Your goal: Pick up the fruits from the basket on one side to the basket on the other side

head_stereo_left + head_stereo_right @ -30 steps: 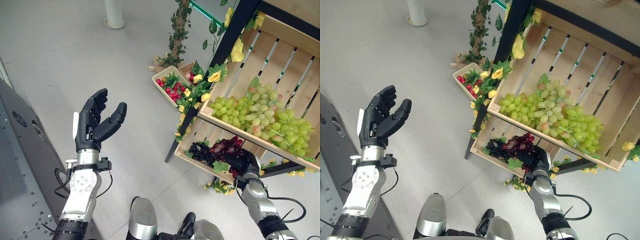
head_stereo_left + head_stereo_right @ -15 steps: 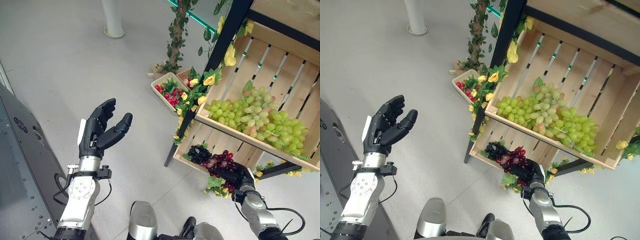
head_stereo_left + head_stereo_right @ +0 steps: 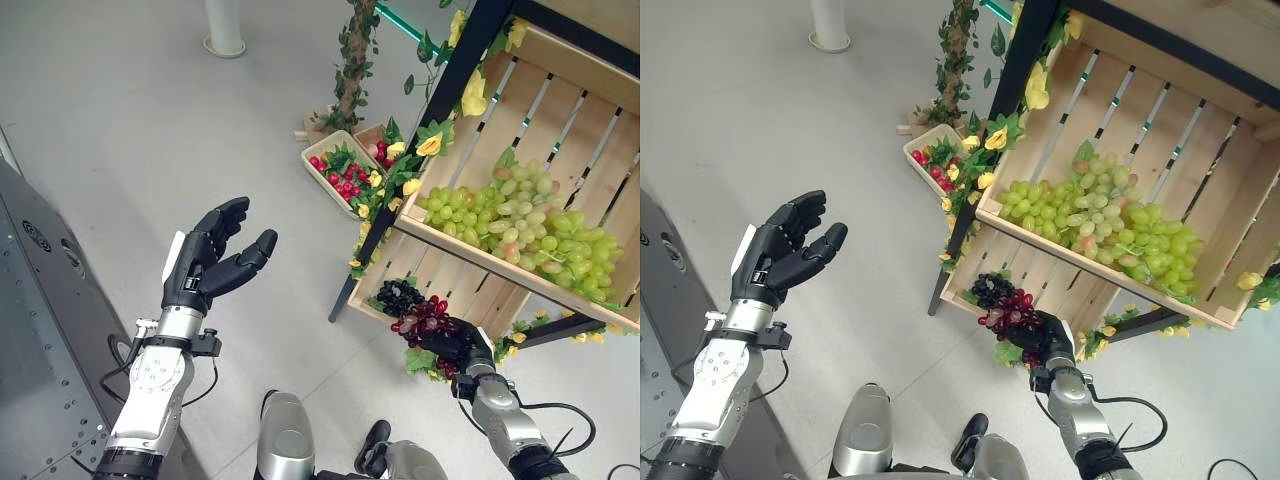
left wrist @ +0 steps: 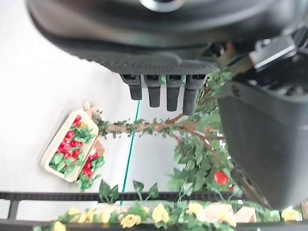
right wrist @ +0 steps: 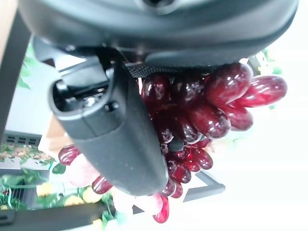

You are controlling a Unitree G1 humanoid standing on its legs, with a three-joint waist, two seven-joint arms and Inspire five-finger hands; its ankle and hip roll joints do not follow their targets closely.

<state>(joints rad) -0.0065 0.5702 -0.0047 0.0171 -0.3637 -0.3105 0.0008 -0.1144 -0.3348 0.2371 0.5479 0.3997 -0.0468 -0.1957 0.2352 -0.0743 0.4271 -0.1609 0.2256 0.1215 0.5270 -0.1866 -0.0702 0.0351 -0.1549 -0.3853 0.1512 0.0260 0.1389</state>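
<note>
I see bright, even light on the grey floor (image 3: pixel 150 110), with soft shadows. Both wrist views look blurry up close, and their backgrounds glare white.

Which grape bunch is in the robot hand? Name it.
The dark red bunch, clutched by the right robot hand; the black bunch and green grapes lie in the crates.

A slatted, pale wooden crate shelf (image 3: pixel 560 130) on a black metal frame (image 3: pixel 455 85) is holding a heap of green grapes (image 3: pixel 520 225). The lower crate (image 3: pixel 400 265) is carrying dark black grapes (image 3: pixel 398 296). A small wooden box of red fruit (image 3: pixel 340 175) is sitting on the grey floor (image 3: pixel 150 110).
</note>
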